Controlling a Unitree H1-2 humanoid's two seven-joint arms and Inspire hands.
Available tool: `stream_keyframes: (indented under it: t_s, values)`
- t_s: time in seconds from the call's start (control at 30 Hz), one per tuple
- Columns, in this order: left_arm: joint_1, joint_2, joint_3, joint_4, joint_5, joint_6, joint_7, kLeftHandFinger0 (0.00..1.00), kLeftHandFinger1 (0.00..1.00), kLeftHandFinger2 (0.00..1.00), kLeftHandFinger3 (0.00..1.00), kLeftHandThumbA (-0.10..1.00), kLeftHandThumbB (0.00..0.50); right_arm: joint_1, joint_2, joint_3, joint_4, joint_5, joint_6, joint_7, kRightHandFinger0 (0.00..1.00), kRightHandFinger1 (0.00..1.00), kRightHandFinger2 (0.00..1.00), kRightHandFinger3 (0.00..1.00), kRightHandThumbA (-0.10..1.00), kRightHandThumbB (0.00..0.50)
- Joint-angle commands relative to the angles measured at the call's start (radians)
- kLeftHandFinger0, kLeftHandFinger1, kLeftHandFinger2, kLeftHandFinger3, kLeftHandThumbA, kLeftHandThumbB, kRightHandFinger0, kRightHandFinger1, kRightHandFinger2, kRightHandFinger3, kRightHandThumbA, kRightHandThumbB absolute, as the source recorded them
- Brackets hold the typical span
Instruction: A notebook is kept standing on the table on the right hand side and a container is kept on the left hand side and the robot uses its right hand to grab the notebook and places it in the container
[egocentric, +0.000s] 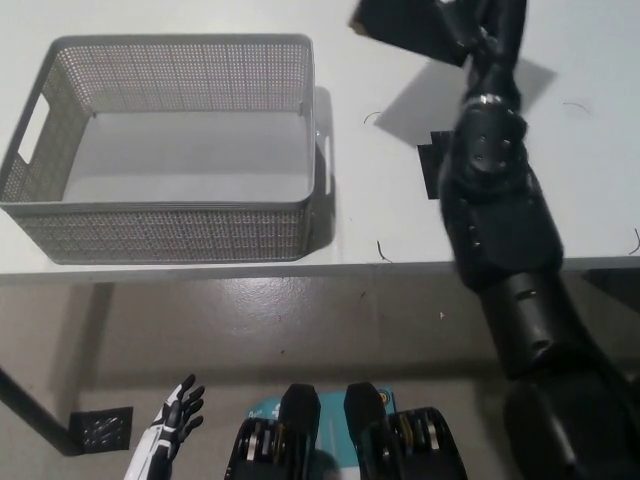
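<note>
The black notebook is lifted off the table and held tilted at the top of the head view, partly cut by the picture's edge. My black right hand is shut on it, with the arm rising steeply from the bottom right. The grey mesh container stands on the white table at the left, with nothing inside. The notebook is to the right of and beyond the container's right rim. My white left hand hangs low at the bottom left, fingers spread.
A dark patch lies on the table where the notebook stood, partly hidden by my arm. The table's front edge runs across the middle. Below it is grey floor with a small black plate.
</note>
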Motion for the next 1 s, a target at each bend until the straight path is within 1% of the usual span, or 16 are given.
stream_keyframes:
  t_s: [0.0, 0.03, 0.07, 0.13, 0.27, 0.4, 0.5, 0.57, 0.67, 0.77, 0.8, 0.83, 0.87, 0.9, 0.93, 0.97]
  values:
    - [0.006, 0.002, -0.013, 0.001, 0.007, -0.046, -0.005, 1.0, 1.0, 1.0, 1.0, 1.0, 0.133, -0.137, 0.05, 0.072, -0.098, -0.097, 0.051, -0.001, 0.0, 0.17, 0.58, 0.78, -0.1, 0.117]
    - [0.004, 0.002, -0.014, 0.0, 0.015, -0.044, 0.0, 1.0, 1.0, 1.0, 1.0, 1.0, 0.154, -0.144, 0.064, 0.082, -0.09, -0.095, 0.064, 0.0, 0.0, 0.18, 0.6, 0.75, -0.1, 0.121]
    - [0.002, 0.002, -0.017, 0.004, 0.023, -0.048, 0.003, 1.0, 1.0, 1.0, 1.0, 1.0, 0.158, -0.146, 0.071, 0.092, -0.087, -0.097, 0.074, 0.004, 0.0, 0.18, 0.62, 0.74, -0.1, 0.12]
    - [0.003, 0.003, -0.02, -0.004, 0.024, -0.032, 0.001, 1.0, 1.0, 1.0, 1.0, 1.0, 0.195, -0.146, 0.09, 0.108, -0.059, -0.099, 0.06, 0.004, 0.0, 0.22, 0.67, 0.74, -0.1, 0.116]
    - [0.005, 0.004, -0.024, -0.008, 0.016, -0.023, -0.009, 1.0, 1.0, 1.0, 1.0, 1.0, 0.188, -0.132, 0.114, 0.164, 0.052, -0.135, 0.015, 0.005, 0.0, 0.29, 0.75, 0.81, -0.1, 0.095]
    - [0.004, 0.002, -0.031, -0.017, 0.02, -0.014, -0.012, 1.0, 1.0, 1.0, 1.0, 1.0, 0.173, -0.137, 0.121, 0.216, 0.178, -0.163, -0.03, 0.001, 0.0, 0.3, 0.75, 0.85, -0.1, 0.1]
    - [0.001, 0.011, -0.041, -0.026, 0.027, -0.004, -0.019, 1.0, 1.0, 1.0, 1.0, 1.0, 0.165, -0.15, 0.116, 0.268, 0.301, -0.19, -0.091, 0.015, 0.0, 0.27, 0.73, 0.86, -0.1, 0.067]
    - [0.001, 0.016, -0.044, -0.032, 0.028, 0.001, -0.021, 1.0, 1.0, 1.0, 1.0, 1.0, 0.181, -0.165, 0.113, 0.302, 0.392, -0.214, -0.147, -0.008, 0.0, 0.23, 0.7, 0.86, -0.1, 0.089]
    - [-0.004, 0.015, -0.045, -0.032, 0.011, 0.008, -0.028, 1.0, 1.0, 1.0, 1.0, 1.0, 0.2, -0.184, 0.104, 0.332, 0.476, -0.238, -0.176, -0.044, 0.0, 0.26, 0.74, 0.85, -0.1, 0.104]
    - [-0.004, 0.017, -0.049, -0.039, 0.008, 0.015, -0.032, 1.0, 1.0, 1.0, 1.0, 1.0, 0.174, -0.194, 0.091, 0.359, 0.545, -0.255, -0.189, -0.063, 0.0, 0.31, 0.75, 0.89, -0.1, 0.123]
    - [-0.006, 0.015, -0.049, -0.035, 0.004, 0.007, -0.03, 1.0, 1.0, 1.0, 1.0, 1.0, 0.148, -0.196, 0.087, 0.366, 0.562, -0.26, -0.183, -0.064, 0.0, 0.33, 0.74, 0.87, -0.1, 0.159]
    - [-0.008, 0.016, -0.051, -0.035, 0.005, 0.008, -0.03, 1.0, 1.0, 1.0, 1.0, 1.0, 0.147, -0.196, 0.084, 0.366, 0.566, -0.26, -0.185, -0.066, 0.0, 0.32, 0.72, 0.85, -0.1, 0.167]
    - [-0.009, 0.015, -0.051, -0.037, 0.008, 0.011, -0.027, 1.0, 1.0, 1.0, 1.0, 1.0, 0.149, -0.196, 0.077, 0.37, 0.567, -0.258, -0.168, -0.035, 0.19, 0.46, 0.78, 0.94, 0.18, 0.22]
    - [-0.01, 0.018, -0.055, -0.042, 0.007, 0.018, -0.033, 1.0, 1.0, 1.0, 1.0, 1.0, 0.167, -0.188, 0.06, 0.363, 0.558, -0.223, -0.171, 0.09, 0.7, 1.0, 1.0, 1.0, 0.5, 0.385]
    - [-0.014, 0.019, -0.057, -0.042, 0.008, 0.02, -0.035, 1.0, 1.0, 1.0, 1.0, 1.0, 0.168, -0.186, 0.054, 0.361, 0.554, -0.217, -0.173, 0.109, 0.79, 1.0, 1.0, 1.0, 0.54, 0.398]
    - [-0.016, 0.019, -0.058, -0.043, 0.01, 0.024, -0.033, 1.0, 1.0, 1.0, 1.0, 1.0, 0.184, -0.179, 0.043, 0.363, 0.544, -0.213, -0.178, 0.147, 1.0, 1.0, 1.0, 1.0, 0.61, 0.42]
